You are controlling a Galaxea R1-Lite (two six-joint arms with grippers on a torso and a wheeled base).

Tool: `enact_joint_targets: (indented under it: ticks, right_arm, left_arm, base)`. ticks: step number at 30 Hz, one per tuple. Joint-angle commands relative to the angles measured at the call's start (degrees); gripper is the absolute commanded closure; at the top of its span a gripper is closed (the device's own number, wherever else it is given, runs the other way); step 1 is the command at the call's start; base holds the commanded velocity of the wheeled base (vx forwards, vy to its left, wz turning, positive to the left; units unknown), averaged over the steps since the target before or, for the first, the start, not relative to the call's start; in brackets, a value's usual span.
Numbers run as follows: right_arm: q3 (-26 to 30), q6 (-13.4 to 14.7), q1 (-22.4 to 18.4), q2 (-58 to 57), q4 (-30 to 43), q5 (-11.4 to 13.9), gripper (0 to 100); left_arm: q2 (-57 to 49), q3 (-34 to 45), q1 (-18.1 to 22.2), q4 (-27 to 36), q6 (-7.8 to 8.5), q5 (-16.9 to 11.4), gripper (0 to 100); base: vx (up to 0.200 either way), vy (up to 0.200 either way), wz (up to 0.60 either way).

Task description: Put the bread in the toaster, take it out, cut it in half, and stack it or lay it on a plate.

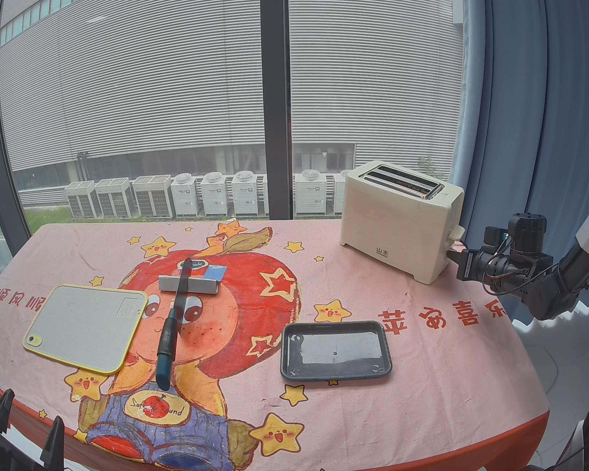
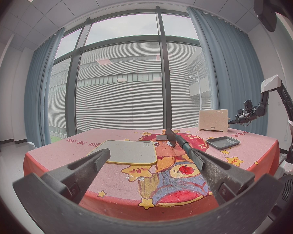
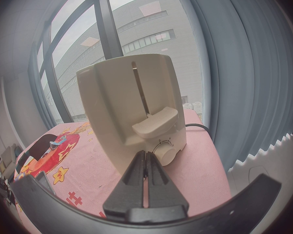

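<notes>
The head view looks forward and down from above the near edge of the pink cartoon-printed cloth surface (image 1: 438, 361), taking in its full width, with the cream two-slot toaster (image 1: 399, 224) at the upper right of the frame. The left wrist view sits low and well back off a near corner, facing across the surface toward the window (image 2: 120, 82), and shares the toaster, the grey yellow-rimmed cutting board (image 1: 85, 325) and the black rectangular tray (image 1: 336, 351) with the head view. The right wrist view faces the toaster's lever end from close by.
</notes>
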Motion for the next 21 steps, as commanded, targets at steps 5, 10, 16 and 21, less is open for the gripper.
enact_joint_targets:
  ticks: [5,10,16,21]
  right_arm:
    - [-0.36,0.01,0.17,0.52,-0.03,-0.03,100]
    - [-0.27,0.01,0.17,0.52,-0.03,-0.03,100]
    - [-0.27,0.01,0.08,0.52,-0.03,-0.03,100]
    - [-0.27,0.01,0.00,0.96,-0.03,-0.03,100]
  left_arm:
    - [0.00,0.92,0.03,0.00,0.02,0.01,0]
    - [0.00,0.92,0.03,0.00,0.02,0.01,0]
    - [0.00,0.92,0.03,0.00,0.02,0.01,0]
    - [0.00,0.92,0.03,0.00,0.02,0.01,0]
  base:
    - [0.000,0.000,0.00]
    - [0.000,0.000,0.00]
    - [0.000,0.000,0.00]
    - [0.000,0.000,0.00]
